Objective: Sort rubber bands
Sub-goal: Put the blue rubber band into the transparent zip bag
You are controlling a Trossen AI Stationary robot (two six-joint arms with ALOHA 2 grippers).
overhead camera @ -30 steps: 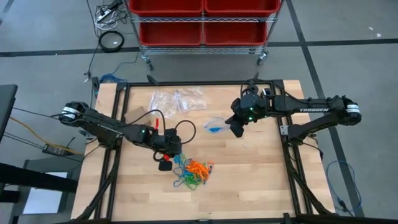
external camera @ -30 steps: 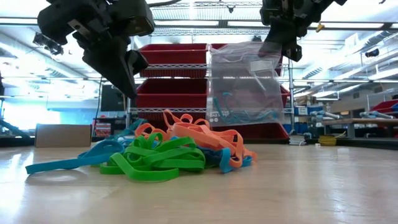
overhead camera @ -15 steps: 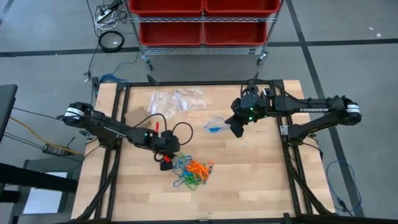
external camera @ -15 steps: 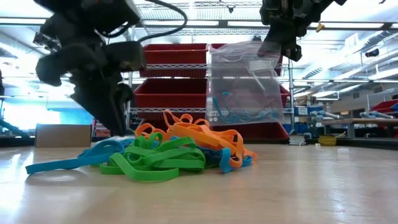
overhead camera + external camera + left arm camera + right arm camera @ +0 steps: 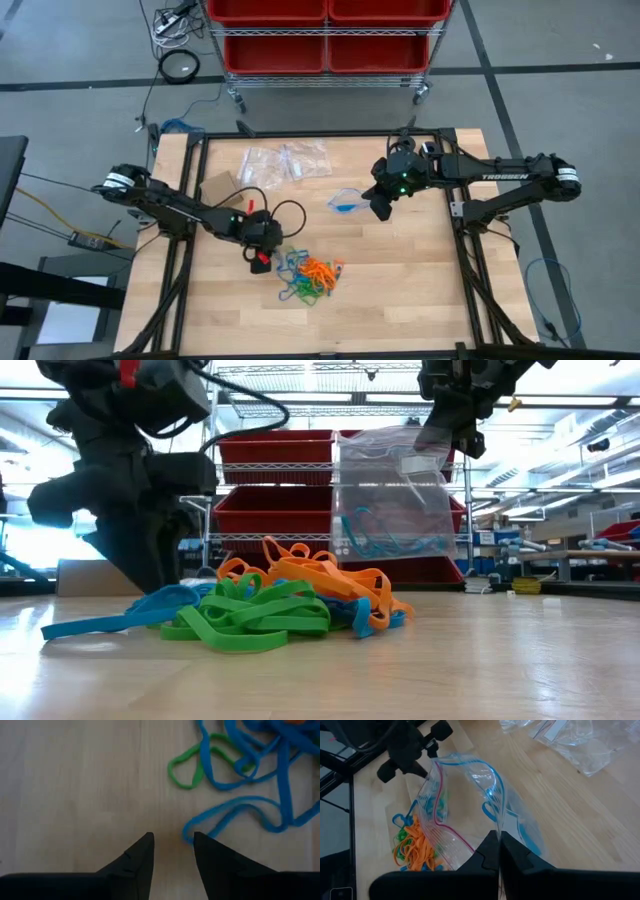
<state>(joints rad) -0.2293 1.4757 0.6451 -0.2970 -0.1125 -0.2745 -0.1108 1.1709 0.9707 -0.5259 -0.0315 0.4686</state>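
A tangled pile of orange, blue and green rubber bands point(image 5: 310, 275) point(image 5: 280, 610) lies on the wooden table near its middle front. My left gripper point(image 5: 262, 258) point(image 5: 172, 840) stands open and low at the pile's left edge. The end of a blue band's loop point(image 5: 186, 832) lies between its fingertips, close to one of them. My right gripper point(image 5: 381, 207) point(image 5: 498, 845) is shut on a clear zip bag point(image 5: 345, 200) point(image 5: 395, 500) above the table's far right part. The bag has a few blue bands inside. My left gripper points steeply down at the table. The blue loop's end point(image 5: 185, 836) lies right at the inner side of one fingertip point(image 5: 200, 842); I cannot tell whether they touch. My right gripper pinches the bag's zip rim point(image 5: 496, 822) at one side of its mouth between the two fingers, slanting down from the table's right. The mouth gapes open, and the bag hangs below the fingers, clear of the table.
Several empty clear bags point(image 5: 287, 162) lie at the table's far side, with a brown cardboard piece point(image 5: 215, 187) to their left. A black cable loop point(image 5: 292, 212) hangs from my left arm. A wire rack with red bins point(image 5: 325, 30) stands beyond the far edge.
My left gripper has sunk toward the table at the left edge of the band pile, and its fingers have parted from shut to open. The pile has not shifted. My right gripper and the bag have kept still.
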